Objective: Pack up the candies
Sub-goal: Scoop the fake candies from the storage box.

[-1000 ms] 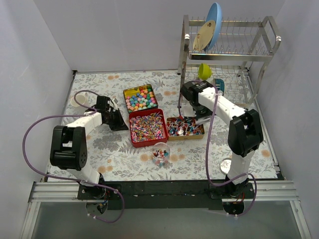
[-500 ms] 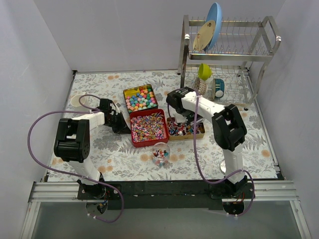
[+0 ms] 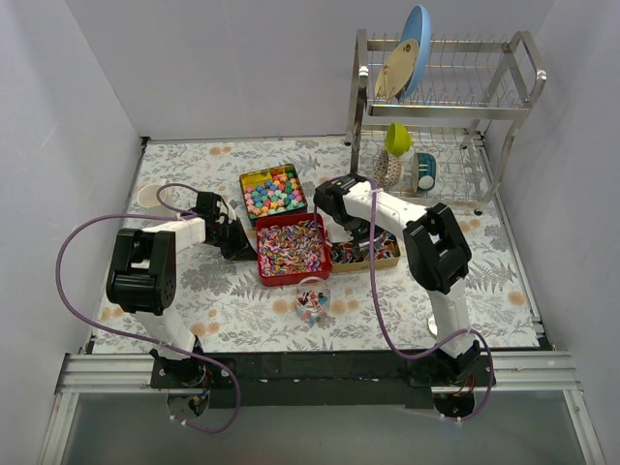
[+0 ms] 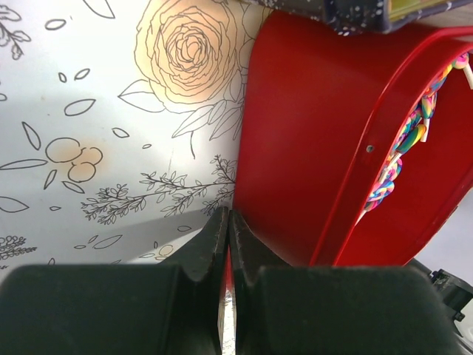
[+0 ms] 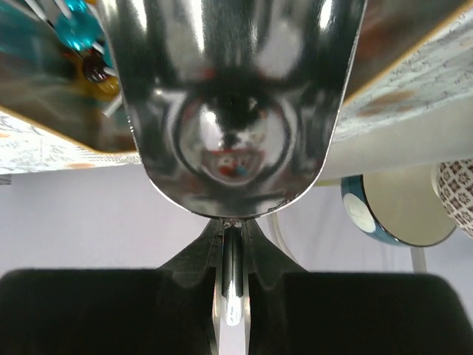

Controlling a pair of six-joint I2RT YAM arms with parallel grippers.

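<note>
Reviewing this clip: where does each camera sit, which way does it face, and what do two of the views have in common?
Top external: above and behind the robot, looking down on the table; the left arm and right arm show whole.
Left wrist: on the left arm, looking along the shut left claw at the red tin wall.
Right wrist: on the right arm, looking along the right claw, shut on a metal scoop.
Shared: the red tin shows in the top and left wrist views.

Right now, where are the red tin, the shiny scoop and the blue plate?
red tin (image 4: 295,148): left wrist view, on its bare outer wall.
shiny scoop (image 5: 233,89): right wrist view, on the curved bowl.
blue plate (image 3: 418,37): top external view, on the middle of its face.
</note>
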